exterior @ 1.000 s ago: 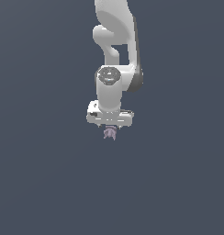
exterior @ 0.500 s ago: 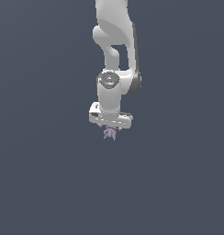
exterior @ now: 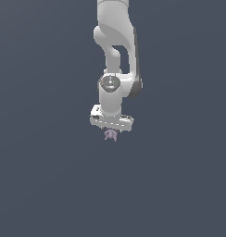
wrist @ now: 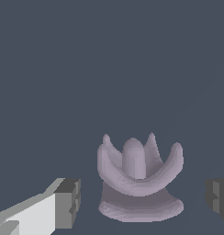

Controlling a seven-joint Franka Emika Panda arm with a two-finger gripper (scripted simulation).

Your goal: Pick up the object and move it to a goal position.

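The object (wrist: 137,176) is a small pale purple-mauve item with pointed, ridged lobes around a rounded centre, resting on the dark grey surface. My white gripper (wrist: 141,202) is open, with one dark pad (wrist: 70,203) on each side of the object and a gap showing on both sides. In the exterior view the object (exterior: 110,135) peeks out just beneath the gripper (exterior: 110,131), which points straight down from the white arm (exterior: 116,51).
A plain dark grey surface (exterior: 50,185) fills both views. No other objects, containers or edges show.
The gripper has come down a little over the object, which has stayed where it was. More of the object is now covered by the hand in the exterior view.
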